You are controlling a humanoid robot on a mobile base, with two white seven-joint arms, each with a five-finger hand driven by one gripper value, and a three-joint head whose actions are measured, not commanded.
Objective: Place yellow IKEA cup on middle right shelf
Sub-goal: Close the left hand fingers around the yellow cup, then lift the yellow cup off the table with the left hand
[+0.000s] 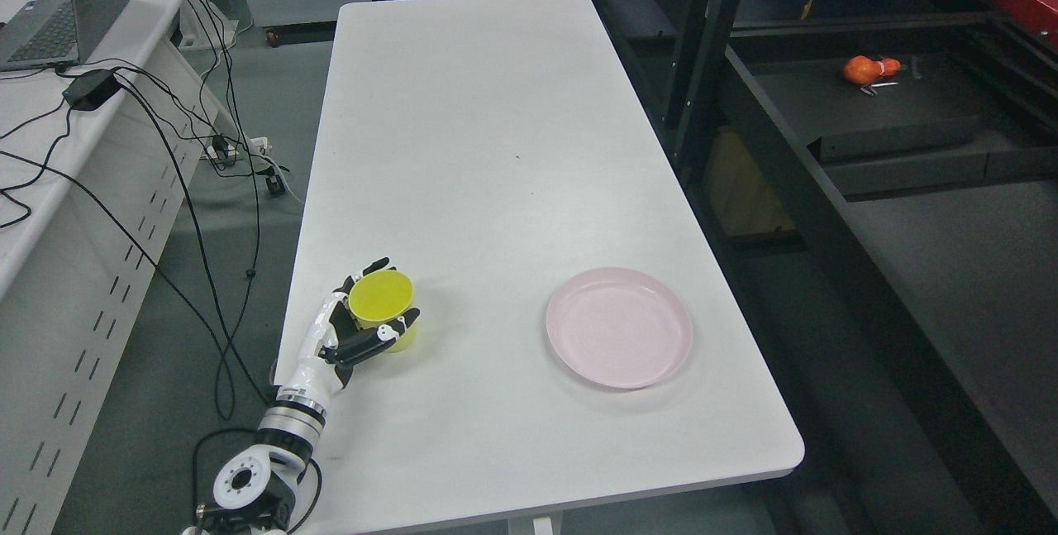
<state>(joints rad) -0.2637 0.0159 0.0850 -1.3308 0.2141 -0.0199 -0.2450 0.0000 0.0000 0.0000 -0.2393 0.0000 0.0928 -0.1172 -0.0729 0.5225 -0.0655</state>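
Note:
A yellow cup [383, 305] stands upright on the white table [479, 146] near its left edge, at the front. My left hand [364, 316] comes in from the lower left and its fingers are wrapped around the cup, thumb in front and fingers behind. The cup rests on the table. The dark shelf unit [893, 130] stands to the right of the table. The right arm is out of view.
A pink plate [619, 327] lies on the table to the right of the cup. An orange object [864, 69] lies on a dark shelf at the far right. A side desk with a laptop [58, 14] and cables stands at the left.

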